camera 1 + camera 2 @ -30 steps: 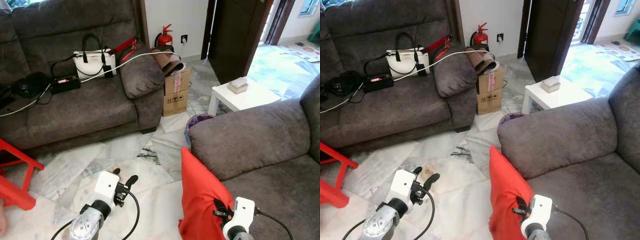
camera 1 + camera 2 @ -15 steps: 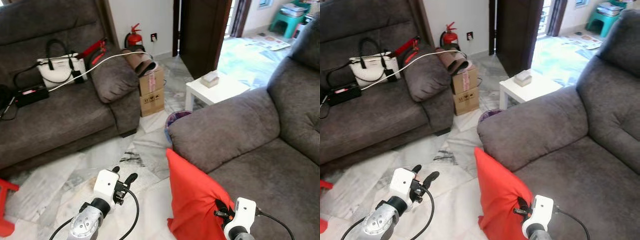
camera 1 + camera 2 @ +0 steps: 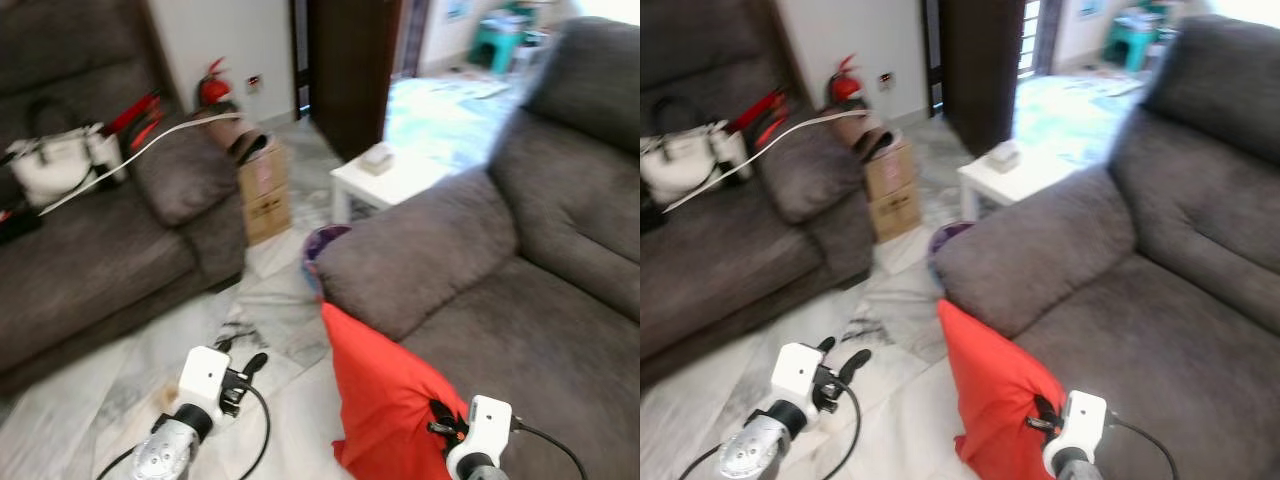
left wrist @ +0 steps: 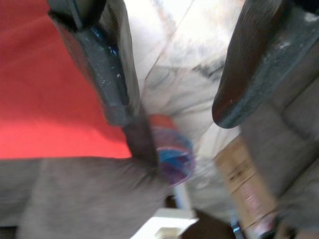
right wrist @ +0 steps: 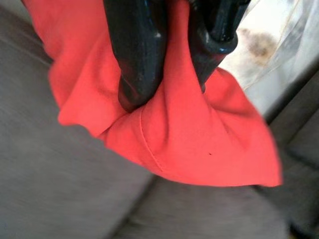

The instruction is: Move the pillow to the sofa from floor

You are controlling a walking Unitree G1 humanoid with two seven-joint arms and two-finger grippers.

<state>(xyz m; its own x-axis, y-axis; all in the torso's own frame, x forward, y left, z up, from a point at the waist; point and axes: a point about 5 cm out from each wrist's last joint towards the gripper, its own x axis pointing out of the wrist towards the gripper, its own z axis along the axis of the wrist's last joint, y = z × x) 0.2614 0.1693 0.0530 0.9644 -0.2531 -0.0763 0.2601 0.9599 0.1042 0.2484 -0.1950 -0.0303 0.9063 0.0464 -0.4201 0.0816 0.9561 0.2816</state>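
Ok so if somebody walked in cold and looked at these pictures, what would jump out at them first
The bright red pillow stands out most, pinched in the right gripper at the front edge of the grey sofa on the robot's right. The left gripper hangs open and empty over the marble floor. Behind, a second grey sofa carries a white handbag, with a red fire extinguisher by the wall.

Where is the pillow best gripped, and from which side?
Grip a bunched fold near the top edge, coming from above on the robot's right. The pillow is soft and hangs in front of the sofa, so fabric pinches easily; the right claw is already shut there.
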